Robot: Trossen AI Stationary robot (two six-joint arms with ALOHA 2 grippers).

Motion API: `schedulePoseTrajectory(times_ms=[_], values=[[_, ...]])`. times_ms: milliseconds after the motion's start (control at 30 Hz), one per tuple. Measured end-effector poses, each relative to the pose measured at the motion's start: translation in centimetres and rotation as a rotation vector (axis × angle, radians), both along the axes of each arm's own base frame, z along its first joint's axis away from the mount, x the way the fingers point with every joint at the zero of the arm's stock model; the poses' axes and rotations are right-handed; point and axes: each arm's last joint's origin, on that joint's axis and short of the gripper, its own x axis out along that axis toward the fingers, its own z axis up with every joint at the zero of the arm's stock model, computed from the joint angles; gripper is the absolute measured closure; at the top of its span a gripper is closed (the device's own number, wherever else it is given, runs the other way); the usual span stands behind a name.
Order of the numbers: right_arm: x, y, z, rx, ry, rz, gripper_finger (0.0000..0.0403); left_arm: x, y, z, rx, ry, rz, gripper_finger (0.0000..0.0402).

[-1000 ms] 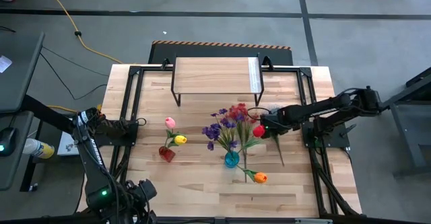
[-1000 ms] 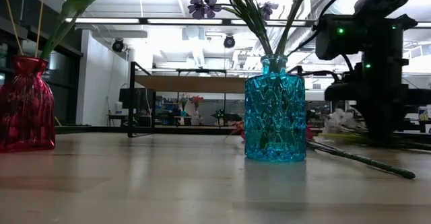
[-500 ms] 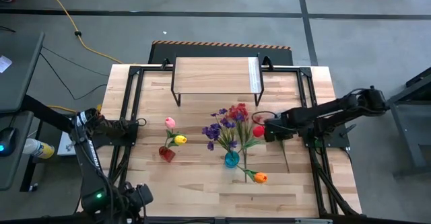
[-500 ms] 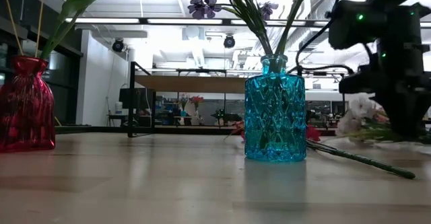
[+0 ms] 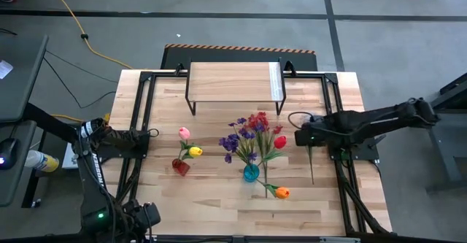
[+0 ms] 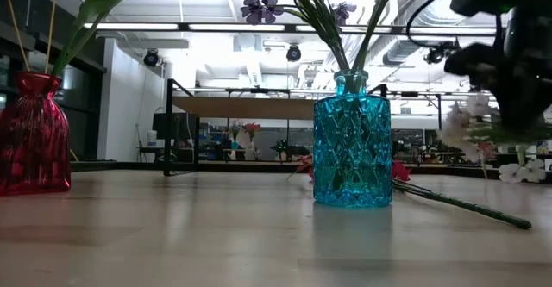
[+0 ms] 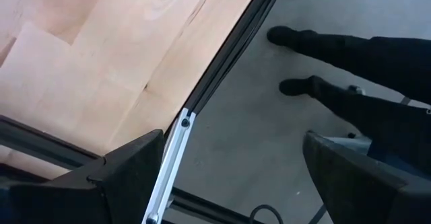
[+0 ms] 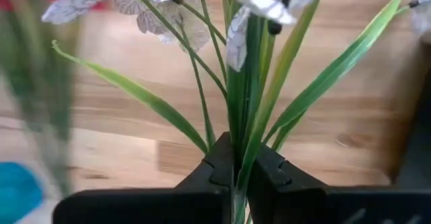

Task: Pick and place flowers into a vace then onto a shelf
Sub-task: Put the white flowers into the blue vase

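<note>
My right gripper [image 5: 300,136] is near the table's right side, above the wood, shut on a whitish-lavender spray [image 8: 202,9] with long green leaves. The spray's stem [image 5: 311,166] trails toward the near edge. The blue vase [image 5: 251,173] holds purple flowers, a red tulip and an orange tulip. The red vase [image 5: 180,166] holds a pink and a yellow tulip. A bunch of red flowers lies on the table. The shelf [image 5: 233,82] stands at the far edge. My left gripper [image 7: 232,136] hangs open over the near left corner, with nothing in it. My right gripper pinches the spray's bunched stem and leaf bases [image 8: 237,158] between its two fingers. It comes from above, pointing steeply down. The blossoms [image 6: 466,123] hang clear of the table. I cannot tell whether the stem's free end [image 5: 312,182] touches the wood.
Another green stem [image 6: 466,203] lies on the wood to the right of the blue vase [image 6: 352,145]. Black frame rails [image 5: 337,126] run along both sides of the table. A person's legs and shoes [image 7: 350,56] stand on the floor beyond the near left corner.
My right gripper has risen and drawn back toward the table's right edge, rolling as it went. The whitish spray has gone with it, and its blossoms have lifted off the table. My left gripper has drifted a little toward the near left corner and stays open.
</note>
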Motion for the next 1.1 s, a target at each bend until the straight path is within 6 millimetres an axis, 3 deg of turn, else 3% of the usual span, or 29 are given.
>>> schedulePoseTrajectory(times_ms=[333,533,767,1100], values=[[-1.8,-0.7,2.5,-0.104,-0.273,-0.059,0.0391,0.0,0.0,0.0,0.001,0.000,-0.001,0.0016],[-1.7,-1.2,4.3,-0.198,-0.511,-0.069,0.0395,0.0,0.0,0.0,0.001,0.000,0.000,0.0016],[-1.9,-1.7,7.9,-0.373,-0.893,-0.078,0.0399,0.1,0.0,0.0,0.000,-0.001,0.000,0.0016],[-4.0,-2.0,12.9,-0.689,-1.314,-0.053,0.0398,0.1,0.0,0.0,0.000,0.000,0.001,0.0016]])
